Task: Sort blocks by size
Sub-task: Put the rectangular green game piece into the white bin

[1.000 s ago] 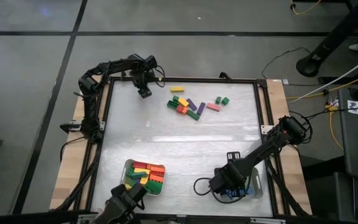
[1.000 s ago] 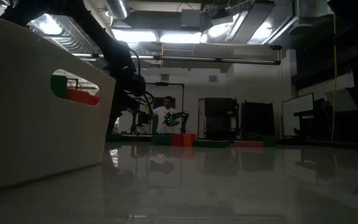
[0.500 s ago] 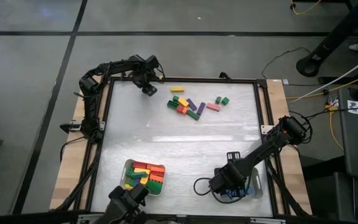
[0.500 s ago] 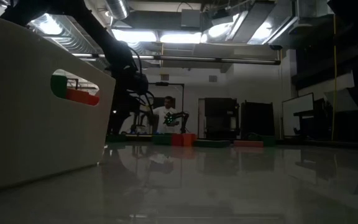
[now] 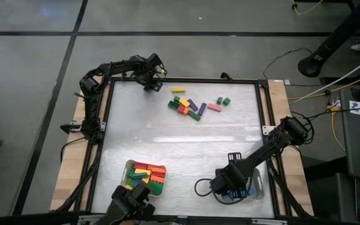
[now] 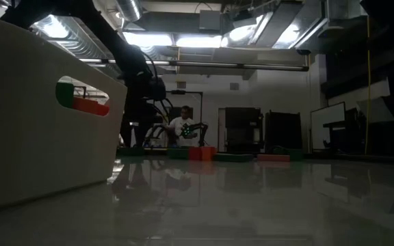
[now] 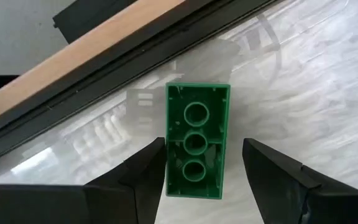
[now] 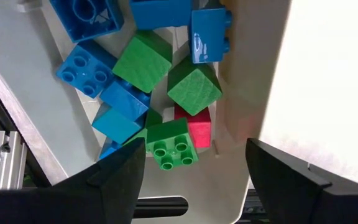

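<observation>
My left gripper (image 5: 149, 84) (image 7: 204, 149) stands open at the table's far left corner and points down. A long green block (image 7: 197, 140) lies there on the table with its hollow underside up; the fingers stand on either side of its long sides. In the high view the gripper hides this block. More blocks (image 5: 191, 106) lie loose near the middle of the far edge. My right gripper (image 5: 230, 186) (image 8: 194, 149) hangs open over the near right tray (image 5: 258, 186), above short blue, green and pink blocks (image 8: 160, 81).
A pale tray (image 5: 130, 167) at the near left holds long red, yellow and green blocks; its wall (image 6: 46, 116) fills the left of the low view. The black table frame (image 5: 186, 80) runs close behind my left gripper. A person (image 6: 181, 126) shows in the room beyond.
My left gripper has rolled about the line along which it points and tipped more steeply down, staying over the far left corner. My right gripper has kept still.
</observation>
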You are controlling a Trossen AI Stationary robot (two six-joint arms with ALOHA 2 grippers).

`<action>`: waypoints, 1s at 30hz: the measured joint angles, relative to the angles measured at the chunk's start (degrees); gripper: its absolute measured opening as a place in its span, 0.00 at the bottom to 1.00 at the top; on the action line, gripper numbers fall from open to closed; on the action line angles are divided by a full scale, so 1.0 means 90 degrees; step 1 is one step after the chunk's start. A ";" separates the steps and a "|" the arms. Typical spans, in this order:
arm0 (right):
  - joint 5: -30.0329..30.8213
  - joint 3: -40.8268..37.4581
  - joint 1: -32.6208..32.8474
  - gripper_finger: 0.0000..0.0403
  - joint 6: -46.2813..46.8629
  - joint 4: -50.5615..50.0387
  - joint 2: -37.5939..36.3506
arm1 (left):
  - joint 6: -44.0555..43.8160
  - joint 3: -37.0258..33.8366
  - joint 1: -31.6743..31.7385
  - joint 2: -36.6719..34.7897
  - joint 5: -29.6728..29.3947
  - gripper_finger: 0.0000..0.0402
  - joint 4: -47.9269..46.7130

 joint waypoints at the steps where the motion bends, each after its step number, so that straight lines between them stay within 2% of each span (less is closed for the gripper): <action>1: -0.0001 0.0000 0.0001 0.68 0.0000 -0.0001 0.0000 | -0.0008 0.0000 0.0000 0.0000 0.0000 0.49 0.0000; 10: 0.0115 0.0000 0.0001 0.68 -0.0003 -0.0037 -0.0003 | 0.0165 0.0010 -0.0014 0.0386 -0.0145 0.49 0.0043; 13: 0.0334 0.0000 -0.0003 0.68 -0.0224 -0.0224 -0.0177 | 0.0249 0.0015 -0.0045 0.0387 -0.0273 0.45 0.0042; 17: 0.1144 0.0000 -0.0111 0.68 -0.0670 -0.0285 -0.0774 | 0.0492 0.0003 -0.0090 0.0322 -0.0157 0.31 0.0042; 20: 0.1654 0.0000 -0.0286 0.68 -0.0899 -0.0212 -0.1342 | 0.0655 -0.0012 -0.0128 0.0220 0.0051 0.30 -0.0030; 24: 0.2128 -0.0308 -0.0682 0.68 -0.1526 0.0524 -0.2224 | 0.0676 -0.0005 -0.0210 -0.0114 0.0363 0.30 -0.0193; 30: 0.2051 -0.1652 -0.1732 0.68 -0.3016 0.2498 -0.3612 | 0.1063 -0.0005 -0.0477 -0.0847 0.1261 0.30 -0.1225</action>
